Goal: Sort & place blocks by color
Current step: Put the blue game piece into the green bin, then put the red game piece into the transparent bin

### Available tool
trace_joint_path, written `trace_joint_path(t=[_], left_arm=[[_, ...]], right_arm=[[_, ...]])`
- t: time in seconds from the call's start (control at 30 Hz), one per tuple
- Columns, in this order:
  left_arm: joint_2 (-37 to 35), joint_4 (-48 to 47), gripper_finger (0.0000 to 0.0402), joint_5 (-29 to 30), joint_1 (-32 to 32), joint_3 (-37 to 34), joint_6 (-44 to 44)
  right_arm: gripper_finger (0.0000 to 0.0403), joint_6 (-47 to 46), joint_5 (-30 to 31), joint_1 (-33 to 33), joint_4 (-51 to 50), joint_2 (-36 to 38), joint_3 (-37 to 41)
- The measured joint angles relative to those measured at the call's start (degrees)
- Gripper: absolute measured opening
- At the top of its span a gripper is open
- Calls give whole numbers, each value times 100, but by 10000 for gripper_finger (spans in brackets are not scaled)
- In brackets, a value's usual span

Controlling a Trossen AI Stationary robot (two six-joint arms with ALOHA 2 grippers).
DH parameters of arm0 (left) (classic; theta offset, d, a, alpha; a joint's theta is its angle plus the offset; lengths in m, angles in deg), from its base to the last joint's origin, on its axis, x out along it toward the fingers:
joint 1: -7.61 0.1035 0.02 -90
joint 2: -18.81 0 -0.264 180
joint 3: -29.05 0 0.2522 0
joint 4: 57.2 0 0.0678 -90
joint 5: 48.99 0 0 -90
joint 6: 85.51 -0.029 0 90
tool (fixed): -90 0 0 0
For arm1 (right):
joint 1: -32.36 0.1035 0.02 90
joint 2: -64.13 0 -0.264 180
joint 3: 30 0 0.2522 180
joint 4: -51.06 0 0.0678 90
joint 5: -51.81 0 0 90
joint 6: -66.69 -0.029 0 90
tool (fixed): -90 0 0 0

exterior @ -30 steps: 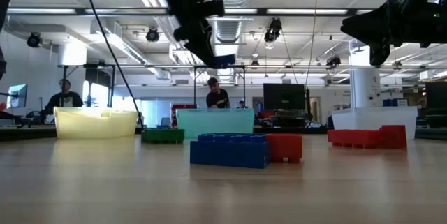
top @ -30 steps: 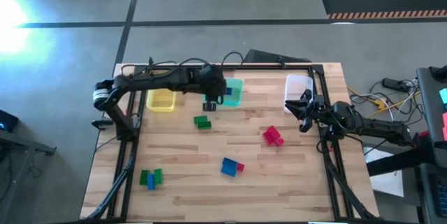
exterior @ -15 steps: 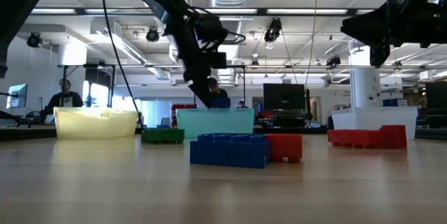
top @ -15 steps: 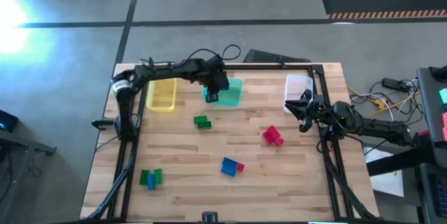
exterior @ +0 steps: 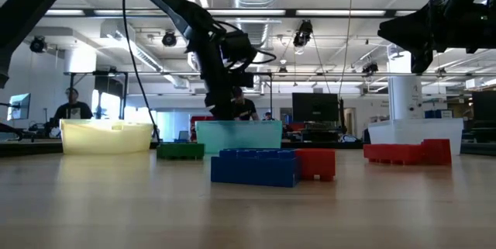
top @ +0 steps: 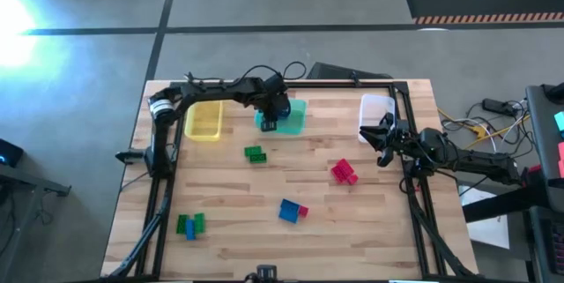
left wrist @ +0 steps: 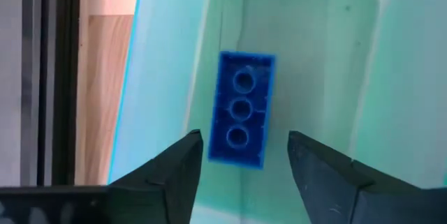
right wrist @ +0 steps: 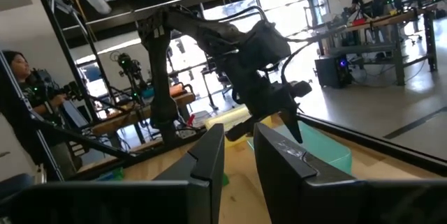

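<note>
Blue block [left wrist: 241,109] lying loose on teal bin [left wrist: 314,56] floor, just beyond spread fingers of left end effector [left wrist: 243,155], untouched by either. Largely hidden under that end effector from above. Right end effector [right wrist: 236,155] slightly open, empty, well apart.

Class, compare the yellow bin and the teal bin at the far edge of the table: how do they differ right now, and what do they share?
The yellow bin is yellow; the teal bin is teal. The teal bin holds a blue block, seen in the left wrist view; no block shows in the yellow bin. The left gripper hangs over the teal bin, jaws open; nothing hangs over the yellow bin's hollow. Both are translucent rectangular bins, side by side, far larger than any block.
</note>
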State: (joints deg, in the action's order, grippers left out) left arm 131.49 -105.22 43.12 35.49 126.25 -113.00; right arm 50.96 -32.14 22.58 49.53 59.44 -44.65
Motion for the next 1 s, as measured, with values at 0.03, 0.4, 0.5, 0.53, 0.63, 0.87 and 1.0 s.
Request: trace_joint_path(t=[0.03, 0.4, 0.5, 0.53, 0.63, 0.87, 1.0], left_arm=[[-10, 2, 199, 2, -2, 0, 2], [-348, -13, 206, 110, -161, 113, 703], [-646, 87, 207, 155, -355, 69, 1378], [-762, 144, 207, 154, -456, 25, 1527], [-1101, 390, 207, 231, -843, -127, 1861], [-2018, 1629, 208, 741, -1953, -962, 2238], [-2560, 2579, 208, 1075, -2608, -1646, 2410]], right_arm=[[68, 0, 0, 0, 0, 0, 0], [68, -6, 7, 0, 2, 0, 0], [68, -9, 11, 0, 0, 0, 0], [68, -11, 11, 0, 0, 0, 0], [68, -15, 9, 0, 0, -4, 0], [68, 48, -137, 2, 13, -74, 0], [68, 183, -178, 41, 57, -106, 2]])
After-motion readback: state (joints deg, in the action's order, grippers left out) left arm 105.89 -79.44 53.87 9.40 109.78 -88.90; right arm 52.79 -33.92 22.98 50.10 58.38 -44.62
